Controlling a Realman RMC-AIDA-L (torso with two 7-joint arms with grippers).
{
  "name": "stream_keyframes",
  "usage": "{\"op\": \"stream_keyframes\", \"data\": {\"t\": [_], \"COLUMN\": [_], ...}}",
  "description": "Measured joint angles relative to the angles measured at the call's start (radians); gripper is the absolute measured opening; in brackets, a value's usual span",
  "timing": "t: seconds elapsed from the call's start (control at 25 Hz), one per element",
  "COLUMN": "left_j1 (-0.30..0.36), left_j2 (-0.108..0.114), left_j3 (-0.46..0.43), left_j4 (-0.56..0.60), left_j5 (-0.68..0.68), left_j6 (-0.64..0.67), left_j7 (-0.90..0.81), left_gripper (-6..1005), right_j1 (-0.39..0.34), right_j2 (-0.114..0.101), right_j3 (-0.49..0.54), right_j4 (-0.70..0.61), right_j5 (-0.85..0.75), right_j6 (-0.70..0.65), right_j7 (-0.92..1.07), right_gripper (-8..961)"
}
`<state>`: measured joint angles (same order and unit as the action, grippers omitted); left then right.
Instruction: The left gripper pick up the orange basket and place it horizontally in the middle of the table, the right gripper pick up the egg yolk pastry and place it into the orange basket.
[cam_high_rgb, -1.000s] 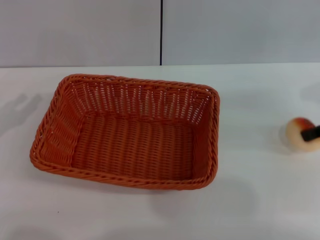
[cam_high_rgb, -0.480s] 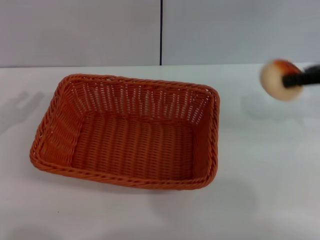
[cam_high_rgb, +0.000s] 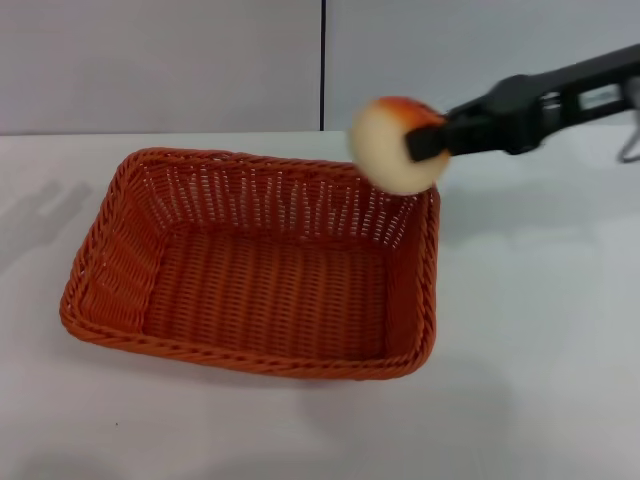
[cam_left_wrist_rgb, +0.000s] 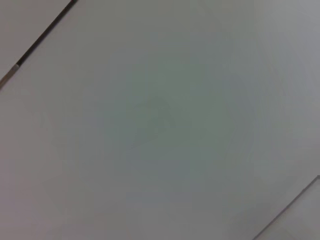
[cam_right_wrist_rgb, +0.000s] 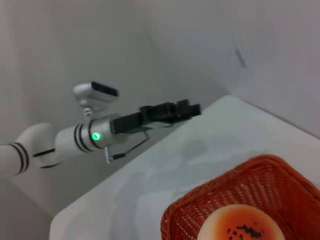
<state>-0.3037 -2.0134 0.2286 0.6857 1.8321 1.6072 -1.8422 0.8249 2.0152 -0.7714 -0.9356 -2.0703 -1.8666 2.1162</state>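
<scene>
- Since the earlier frames the egg yolk pastry (cam_high_rgb: 397, 145) has gone from low on the right of the desk (cam_high_rgb: 540, 330), up and leftward, to hang in the air over the far right corner of the orange basket (cam_high_rgb: 255, 262); the basket itself has not shifted.
- The right end effector (cam_high_rgb: 425, 140) reaches in from the right, its black fingers clenched on the pastry's right side, holding it clear of the basket's braided rim.
- The pastry is cream-coloured with an orange-brown top; in the right wrist view it (cam_right_wrist_rgb: 242, 227) shows dark specks, with the basket (cam_right_wrist_rgb: 270, 185) directly beneath it.
- The basket sits flat and open side up on the white desk, a little left of centre, long side across the view.
- The left end effector (cam_right_wrist_rgb: 192, 107) shows only in the right wrist view, raised off to the side beyond the desk edge, well apart from the basket; I cannot tell whether its fingers are released or closed.
</scene>
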Motion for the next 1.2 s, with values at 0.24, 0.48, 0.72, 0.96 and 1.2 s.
{"op": "stream_keyframes", "data": {"t": [0.24,0.48,0.72,0.96,1.2], "left_j1": [0.005,0.008,0.007,0.036,0.115], "left_j2": [-0.002,-0.004,-0.005,-0.009,-0.021], "left_j3": [0.0,0.0,0.0,-0.001,-0.002], "left_j4": [0.0,0.0,0.0,-0.049,-0.168], "left_j5": [-0.011,-0.016,-0.024,-0.102,-0.266], "left_j6": [0.004,0.013,0.024,0.062,0.136], "left_j7": [0.0,0.0,0.004,0.136,0.412], "left_gripper": [573,573,573,573,573], "right_j1": [0.024,0.007,-0.018,-0.181,-0.405], "right_j2": [0.006,0.011,0.014,0.039,0.058], "right_j3": [-0.046,-0.044,-0.038,-0.025,0.056], "right_j4": [0.09,0.091,0.081,0.005,0.144], "right_j5": [-0.009,0.007,0.055,0.258,0.63], "right_j6": [0.113,0.14,0.137,0.156,0.179], "right_j7": [-0.076,-0.12,-0.167,-0.357,-0.754], "right_gripper": [76,131,303,581,659]}}
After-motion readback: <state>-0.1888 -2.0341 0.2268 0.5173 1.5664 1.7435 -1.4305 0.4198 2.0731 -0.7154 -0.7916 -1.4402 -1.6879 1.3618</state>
